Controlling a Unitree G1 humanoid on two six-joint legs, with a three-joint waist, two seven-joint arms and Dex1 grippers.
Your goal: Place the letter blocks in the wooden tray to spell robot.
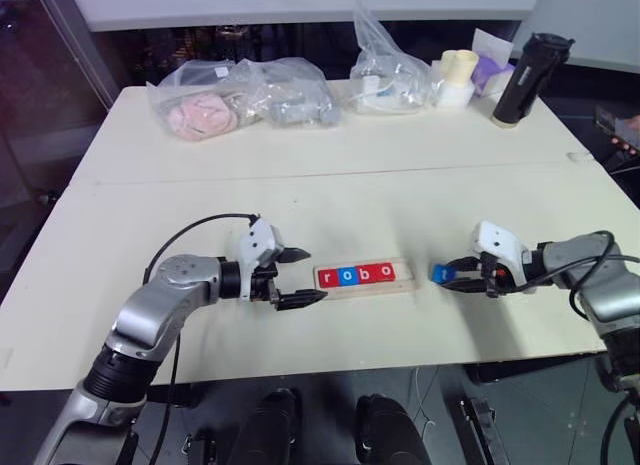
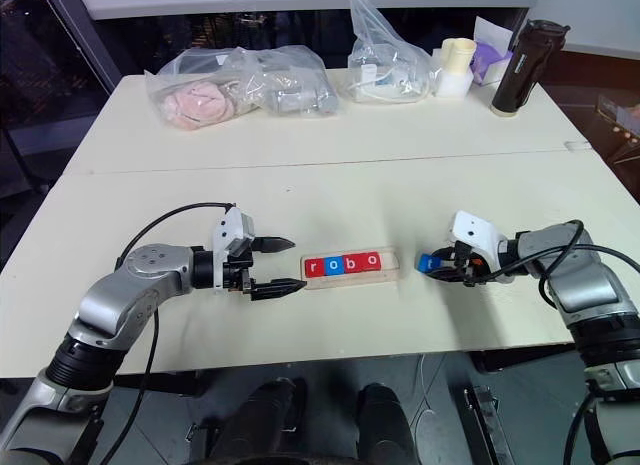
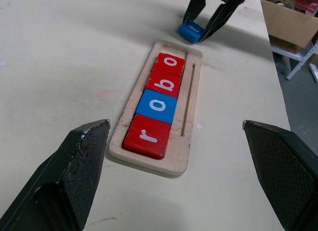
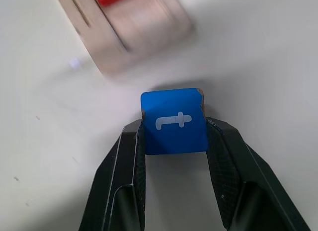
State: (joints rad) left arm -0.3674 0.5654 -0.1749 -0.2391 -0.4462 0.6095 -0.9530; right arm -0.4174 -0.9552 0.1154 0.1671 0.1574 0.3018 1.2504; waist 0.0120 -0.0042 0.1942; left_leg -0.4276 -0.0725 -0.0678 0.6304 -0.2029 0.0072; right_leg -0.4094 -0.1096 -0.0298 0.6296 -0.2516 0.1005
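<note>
The wooden tray [image 1: 403,275] lies at the table's front middle. It holds four letter blocks: red r [image 3: 148,136], blue o [image 3: 157,106], red b [image 3: 167,83] and red o [image 3: 171,63]. The slot's right end is bare. Just right of the tray is a blue t block [image 4: 174,121], with my right gripper [image 1: 449,277] shut on its two sides. Whether it rests on the table or hangs just above it I cannot tell. My left gripper [image 1: 312,275] stands open at the tray's left end, its fingers [image 3: 74,166] wide apart and holding nothing.
Clear plastic bags [image 1: 240,95] with soft items lie along the far edge, with another bag [image 1: 385,70] beside them. A pale cup [image 1: 457,77], a purple box [image 1: 492,73] and a black bottle [image 1: 530,77] stand at the back right. A seam crosses the table.
</note>
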